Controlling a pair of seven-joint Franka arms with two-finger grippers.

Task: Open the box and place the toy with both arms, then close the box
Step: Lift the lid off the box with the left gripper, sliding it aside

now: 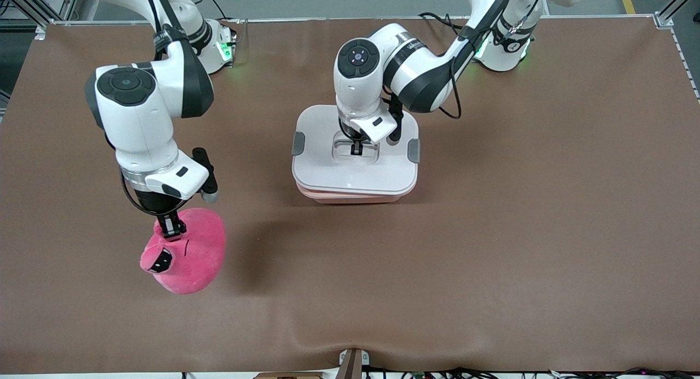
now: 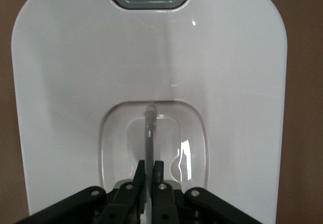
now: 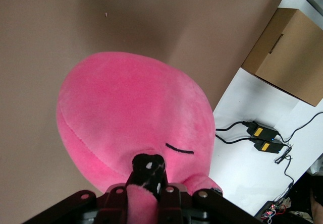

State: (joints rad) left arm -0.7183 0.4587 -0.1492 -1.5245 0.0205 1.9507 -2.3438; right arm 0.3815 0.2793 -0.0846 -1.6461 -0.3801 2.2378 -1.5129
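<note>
So the left gripper [image 1: 356, 147] has its fingers pinched on the recessed handle [image 2: 149, 133] of the white-lidded translucent pink plastic box [image 1: 355, 174] mid-tabletop, lid already lifted slightly. Right gripper [image 1: 170, 229] dangles the bright pink plush toy [image 1: 188, 253] over the right arm's end. Next move is probably moving that lid aside.

Two white arms [image 1: 147, 111] with black joint bands, black cables, black hands.

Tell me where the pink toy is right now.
The toy hangs from the right claw, lifted over the table toward the right arm's end, apart from the box.
</note>
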